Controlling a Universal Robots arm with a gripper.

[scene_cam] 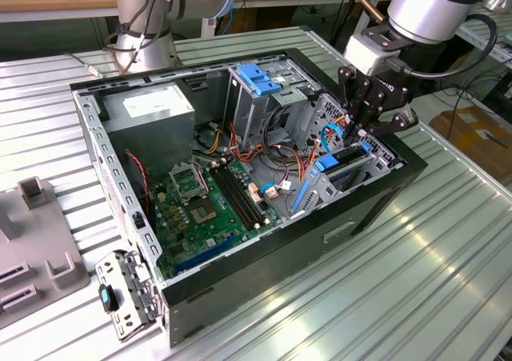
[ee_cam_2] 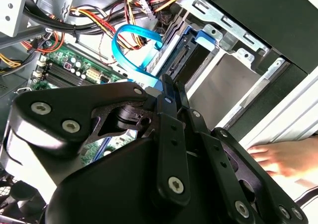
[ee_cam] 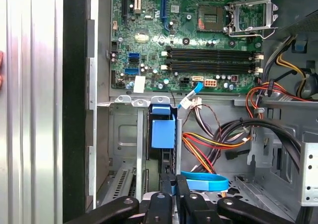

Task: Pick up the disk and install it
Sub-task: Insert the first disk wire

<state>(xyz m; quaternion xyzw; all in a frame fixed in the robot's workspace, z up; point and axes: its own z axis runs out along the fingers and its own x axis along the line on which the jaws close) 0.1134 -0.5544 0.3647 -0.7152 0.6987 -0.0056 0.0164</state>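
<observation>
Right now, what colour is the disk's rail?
Light blue; the disk shows it best in the first wrist view.

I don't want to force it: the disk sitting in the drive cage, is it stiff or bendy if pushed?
The disk looks stiff: its grey metal body likely won't flex. Its light-blue plastic rail probably gives more easily. Held inside the metal cage, it may bind if pushed crooked.
</observation>
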